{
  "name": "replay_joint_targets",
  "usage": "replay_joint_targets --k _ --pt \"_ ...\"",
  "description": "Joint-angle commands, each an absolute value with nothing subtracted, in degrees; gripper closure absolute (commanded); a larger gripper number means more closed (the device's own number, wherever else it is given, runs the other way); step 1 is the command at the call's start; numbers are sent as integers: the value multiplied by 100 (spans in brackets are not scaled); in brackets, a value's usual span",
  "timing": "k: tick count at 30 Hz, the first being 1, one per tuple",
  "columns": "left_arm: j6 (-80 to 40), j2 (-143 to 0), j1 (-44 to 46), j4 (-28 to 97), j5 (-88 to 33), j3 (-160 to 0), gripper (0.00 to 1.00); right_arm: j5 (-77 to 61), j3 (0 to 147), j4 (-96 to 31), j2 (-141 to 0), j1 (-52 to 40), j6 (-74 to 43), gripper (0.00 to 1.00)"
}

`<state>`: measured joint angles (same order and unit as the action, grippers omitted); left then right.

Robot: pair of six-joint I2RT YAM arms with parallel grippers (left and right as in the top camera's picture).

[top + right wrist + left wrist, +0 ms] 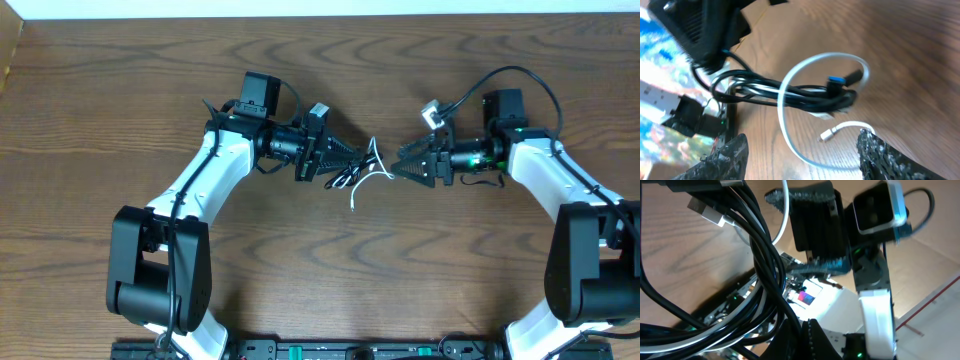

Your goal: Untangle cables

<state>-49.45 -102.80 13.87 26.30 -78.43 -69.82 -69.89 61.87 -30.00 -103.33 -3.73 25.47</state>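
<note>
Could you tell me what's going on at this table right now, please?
Two robot arms are working on tangled cables in the middle of the wooden table. The left hand is shut on one end of the bundle. The right hand faces it with its fingers apart, holding nothing. The black cable is coiled in tight loops, and the white cable crosses it in a wide loop. They are not yet untangled.

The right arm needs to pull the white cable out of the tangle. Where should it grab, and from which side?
Likely the white cable where its bare curve leaves the black cable bundle, hanging alone above the table. Approach from the open right gripper side, jaws straddling it.
</note>
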Motion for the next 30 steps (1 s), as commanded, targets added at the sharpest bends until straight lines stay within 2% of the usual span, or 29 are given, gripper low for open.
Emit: replay_joint_targets --k 1,7,11,14,16,24,30 --pt "-5330 -10318 1352 2602 -7898 -6976 93 -7105 6217 -2998 -10189 -714 2947 35" --pt "-5330 -10318 1352 2602 -7902 -6976 92 -6254 6217 -2980 -10189 -1269 2915 47" --pt "-5325 -10318 1352 2600 -7900 -6976 93 -5695 6219 -2886 -10189 -1343 2429 67" --pt "-5288 -10318 1352 2598 -7898 -6976 92 -5671 6222 -2762 -10189 -1192 2027 88" --pt "-5063 -10318 1350 2598 -7878 -6976 93 -5673 6226 -2657 -10184 -1031 1664 98" --pt "-3573 -10318 1356 2604 -6882 -6973 93 -6296 6246 -2416 -9981 -139 320 99" --pt "-1763 -10318 1356 2646 -7220 -6976 93 -5561 6246 -2458 -9821 322 -558 99"
